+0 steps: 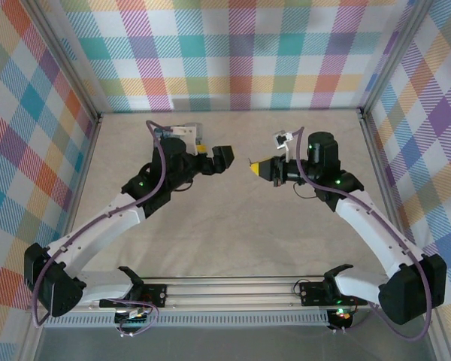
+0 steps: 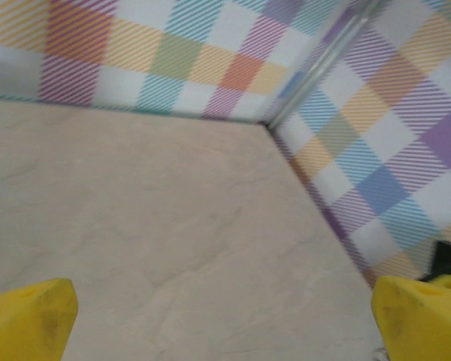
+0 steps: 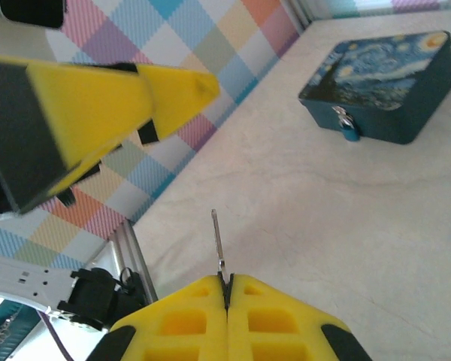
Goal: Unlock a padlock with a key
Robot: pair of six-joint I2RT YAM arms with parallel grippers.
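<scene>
Right yellow-padded gripper [image 3: 227,289] clamps a thin silvery metal key [image 3: 218,241] at lower centre; tiny blue padlock [image 3: 349,132] hangs upper right; left gripper [image 2: 225,316] gapes apart.

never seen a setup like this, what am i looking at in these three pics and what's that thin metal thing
Two robot arms are bolted at the near edge of a table walled with plaid cloth. One picture looks down from above; the other two come from cameras on each wrist. The right gripper is shut on a thin key, its blade pointing outward. The left gripper stands open and holds nothing. On the table sits a dark-blue box printed with a starry-night painting; a tiny blue padlock hangs at its front.
</scene>
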